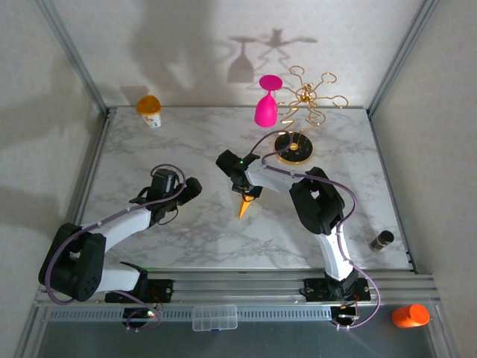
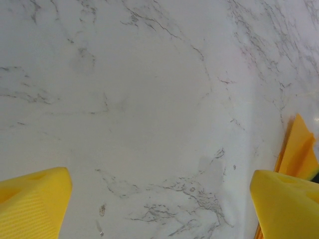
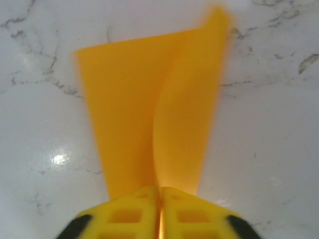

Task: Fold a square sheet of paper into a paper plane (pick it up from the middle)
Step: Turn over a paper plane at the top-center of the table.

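Across the middle of the smooth, grey-veined marble desk [image 1: 186, 142]: seemingly a late creasing step. Spreads the left hand [image 2: 158, 199] wide above bare stone, ribbed yellow, gripping nothing. Clamps the right hand [image 3: 159, 191] tight on one end of the paper plane [image 3: 149, 109], thin matte orange, layered, softly curled. Next, probably: calls for pressing the centre crease flat without tearing.
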`<state>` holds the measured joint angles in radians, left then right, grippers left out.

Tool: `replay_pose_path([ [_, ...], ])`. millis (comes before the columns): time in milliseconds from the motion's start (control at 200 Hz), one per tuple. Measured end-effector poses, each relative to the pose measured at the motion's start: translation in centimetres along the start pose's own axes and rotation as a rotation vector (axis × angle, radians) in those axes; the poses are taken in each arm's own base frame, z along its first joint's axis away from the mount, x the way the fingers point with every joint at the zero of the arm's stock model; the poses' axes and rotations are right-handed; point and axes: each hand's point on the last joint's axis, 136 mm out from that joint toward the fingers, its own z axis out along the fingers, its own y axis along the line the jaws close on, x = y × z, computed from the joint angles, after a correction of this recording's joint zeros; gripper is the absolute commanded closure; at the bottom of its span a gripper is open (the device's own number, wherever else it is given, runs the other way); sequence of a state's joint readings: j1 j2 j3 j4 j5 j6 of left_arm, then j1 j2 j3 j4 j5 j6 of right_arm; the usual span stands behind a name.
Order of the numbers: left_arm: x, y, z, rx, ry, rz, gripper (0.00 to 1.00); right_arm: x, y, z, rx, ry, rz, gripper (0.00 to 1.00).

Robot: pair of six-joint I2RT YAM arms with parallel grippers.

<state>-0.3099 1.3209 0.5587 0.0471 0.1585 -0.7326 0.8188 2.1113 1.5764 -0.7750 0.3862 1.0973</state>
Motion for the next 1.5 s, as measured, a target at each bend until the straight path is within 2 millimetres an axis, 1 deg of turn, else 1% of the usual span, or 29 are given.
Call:
replay_pose_path([
  [110,-0.1,0.1,0.0,-0.005,-0.004,-0.001,0.06,-0.3,-0.1,-0.1,0.003,-0.015,-0.007,1.00],
  [205,-0.4,0.7,-0.1,-0.023,-0.010,-0.011,0.06,-0.7,0.0,-0.6,-0.005,-0.026,-0.010,1.00],
  [280,-0.9,1.1,-0.4,-0.034,-0.024,-0.024,0.05,-1.2,0.1,-1.4,-0.019,-0.042,-0.022,1.00],
  [350,-1.8,1.2,-0.9,-0.028,-0.048,-0.039,0.05,-1.9,0.6,-2.4,-0.056,-0.065,-0.041,1.00],
  [436,-2.9,1.2,-1.6,-0.010,-0.080,-0.062,0.05,-3.1,2.0,-4.5,-0.156,-0.106,-0.068,1.00],
  [541,-4.0,0.8,-2.4,0.029,-0.102,-0.090,0.05,-4.2,4.0,-7.6,-0.339,-0.151,-0.092,1.00],
  [621,-4.3,0.1,-2.6,0.071,-0.100,-0.107,0.05,-4.2,5.3,-9.3,-0.490,-0.159,-0.115,1.00],
  [676,-4.2,-0.6,-2.6,0.111,-0.091,-0.114,0.05,-4.0,6.0,-9.7,-0.580,-0.150,-0.131,1.00],
  [741,-3.9,-1.4,-2.7,0.161,-0.072,-0.118,0.05,-3.6,6.7,-9.5,-0.661,-0.132,-0.148,1.00],
  [791,-3.6,-2.1,-2.6,0.205,-0.053,-0.122,0.05,-3.0,7.1,-8.9,-0.713,-0.112,-0.160,1.00],
  [936,-1.9,-3.3,-2.0,0.282,0.018,-0.131,0.08,-1.0,7.2,-7.7,-0.830,-0.048,-0.185,1.00],
  [991,-1.1,-3.9,-1.6,0.301,0.048,-0.126,0.11,-0.2,7.1,-7.4,-0.870,-0.027,-0.191,1.00],
  [1056,0.0,-4.4,-1.1,0.313,0.084,-0.115,0.16,0.6,7.0,-7.0,-0.912,-0.005,-0.196,1.00],
  [1177,2.1,-4.9,0.2,0.309,0.157,-0.106,0.36,1.7,6.5,-6.4,-0.969,0.033,-0.185,1.00],
  [1232,3.1,-5.0,0.9,0.303,0.190,-0.112,0.41,2.1,6.2,-6.1,-0.982,0.047,-0.179,1.00],
  [1347,4.4,-5.3,2.0,0.297,0.238,-0.109,0.42,2.7,5.9,-5.7,-1.001,0.070,-0.168,1.00],
  [1497,4.5,-6.6,2.3,0.322,0.248,-0.098,0.43,3.1,5.9,-5.5,-1.014,0.079,-0.170,1.00],
])
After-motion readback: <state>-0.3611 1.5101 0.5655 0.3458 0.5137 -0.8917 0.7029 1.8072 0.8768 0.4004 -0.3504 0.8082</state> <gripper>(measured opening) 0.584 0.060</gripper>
